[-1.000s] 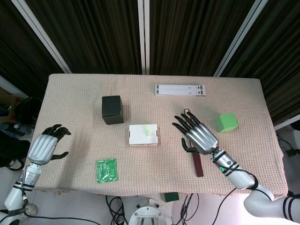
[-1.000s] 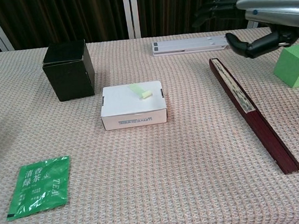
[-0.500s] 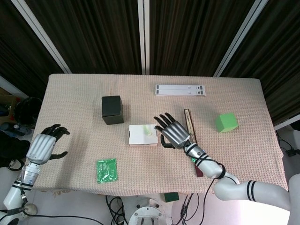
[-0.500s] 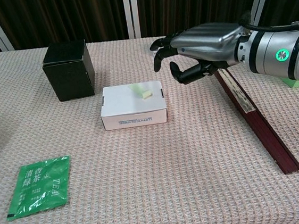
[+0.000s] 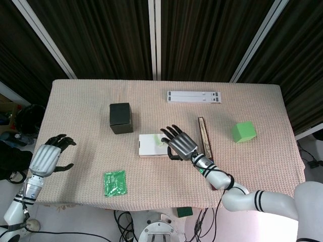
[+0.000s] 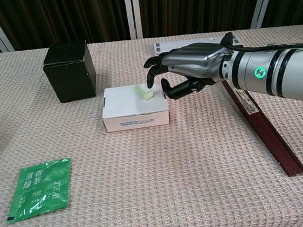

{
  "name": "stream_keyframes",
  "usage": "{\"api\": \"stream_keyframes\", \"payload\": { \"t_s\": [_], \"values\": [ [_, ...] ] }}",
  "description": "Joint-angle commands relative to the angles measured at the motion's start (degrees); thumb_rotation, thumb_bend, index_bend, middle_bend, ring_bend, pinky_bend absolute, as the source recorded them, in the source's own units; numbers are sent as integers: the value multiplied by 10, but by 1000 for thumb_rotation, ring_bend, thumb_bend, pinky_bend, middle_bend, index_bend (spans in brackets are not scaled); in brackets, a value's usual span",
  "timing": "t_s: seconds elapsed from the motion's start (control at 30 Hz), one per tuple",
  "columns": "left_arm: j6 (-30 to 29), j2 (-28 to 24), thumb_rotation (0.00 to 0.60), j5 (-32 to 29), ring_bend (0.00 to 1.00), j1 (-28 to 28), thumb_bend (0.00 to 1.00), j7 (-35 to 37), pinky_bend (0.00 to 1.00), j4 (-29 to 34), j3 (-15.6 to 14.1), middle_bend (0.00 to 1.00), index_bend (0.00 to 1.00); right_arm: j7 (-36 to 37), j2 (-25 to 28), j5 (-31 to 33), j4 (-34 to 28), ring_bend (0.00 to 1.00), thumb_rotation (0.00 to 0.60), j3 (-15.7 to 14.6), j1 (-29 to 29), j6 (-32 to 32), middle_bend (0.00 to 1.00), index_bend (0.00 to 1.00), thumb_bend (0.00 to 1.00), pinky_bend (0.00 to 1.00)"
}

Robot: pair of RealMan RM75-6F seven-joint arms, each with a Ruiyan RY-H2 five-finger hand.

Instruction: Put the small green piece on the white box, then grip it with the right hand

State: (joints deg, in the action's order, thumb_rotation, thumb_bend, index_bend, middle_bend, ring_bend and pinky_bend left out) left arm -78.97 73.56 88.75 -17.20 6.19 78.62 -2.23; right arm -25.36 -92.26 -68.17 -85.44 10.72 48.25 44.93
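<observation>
The small green piece (image 6: 143, 92) lies flat on top of the white box (image 6: 135, 115), toward the box's far right corner; its long axis runs on a slant, one end toward the box's far left, the other toward its near right edge. In the head view the piece (image 5: 159, 140) shows only as a pale sliver at the box's right end, partly under the fingers. The right robot hand (image 6: 186, 72) hovers palm down over the right end of the box, fingers (image 6: 152, 75) spread and curved downward just above and beside the piece, thumb tucked below; it grasps nothing, and whether a fingertip touches the piece cannot be told. The left robot hand (image 5: 50, 156) sits well left of the box, over the desk's (image 5: 252, 166) left edge, fingers loosely apart and released, with nothing in it. Behind and left of the box stands a black cube (image 6: 70, 70). Right of the box, past the hand, a long dark red stick (image 6: 258, 121) lies with its length running from far to near. Well to the right of the box sits a green block (image 5: 244, 131). Beyond the box, at the far side, lies a flat white strip (image 5: 194, 97). Near and left of the box lies a green tea packet (image 6: 39, 189)
</observation>
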Motion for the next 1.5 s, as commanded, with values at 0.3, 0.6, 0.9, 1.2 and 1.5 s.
{"api": "stream_keyframes", "payload": {
  "t_s": [0.3,0.6,0.9,1.2,1.5],
  "values": [
    [4,-1,600,4,154,4,69,-1,250,0,4,271,320,9,-18,4,15,0,207,-6,16,5,0,247,812,0],
    [10,-1,600,3,154,6,69,-1,249,-3,7,270,320,10,-29,15,27,0,207,-8,25,7,0,246,812,0],
    [13,-1,600,4,154,10,69,3,249,-6,7,270,320,10,-27,22,28,0,207,-14,29,11,0,271,820,0],
    [19,-1,600,4,154,12,69,2,249,-4,8,268,320,22,-19,15,23,0,207,-23,26,17,0,299,832,0],
    [21,-2,600,6,154,12,69,2,249,-2,10,268,320,36,-10,-5,14,0,208,-33,21,26,0,317,832,0]
  ]
}}
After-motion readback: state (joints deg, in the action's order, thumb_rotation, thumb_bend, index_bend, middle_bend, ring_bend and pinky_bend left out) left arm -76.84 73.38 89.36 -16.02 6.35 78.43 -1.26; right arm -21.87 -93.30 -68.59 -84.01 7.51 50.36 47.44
